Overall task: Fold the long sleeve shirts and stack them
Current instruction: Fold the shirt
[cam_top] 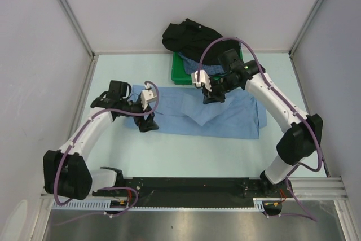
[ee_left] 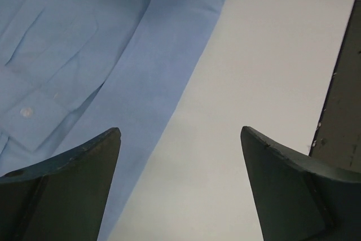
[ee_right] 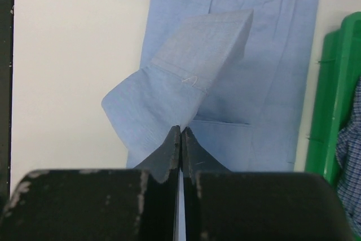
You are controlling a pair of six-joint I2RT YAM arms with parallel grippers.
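The light blue shirt [cam_top: 225, 118] lies spread flat across the middle of the table. My right gripper [cam_top: 213, 97] is over its far edge; in the right wrist view the gripper [ee_right: 181, 131] is shut on a lifted sleeve cuff of that shirt [ee_right: 186, 77]. My left gripper [cam_top: 148, 122] is at the shirt's left end; its jaws [ee_left: 180, 139] are open and empty, straddling the shirt's hem [ee_left: 84, 55] and bare table. The black shirt [cam_top: 192, 38] is bunched at the back. The dark-blue checked shirt [cam_top: 214, 69] lies in the green tray.
The green plastic tray [cam_top: 179, 71] stands at the back centre, just behind the blue shirt; its rim shows in the right wrist view [ee_right: 333, 94] with checked cloth [ee_right: 351, 139] inside. Grey walls enclose the table on three sides. A black rail [cam_top: 192, 187] runs along the near edge.
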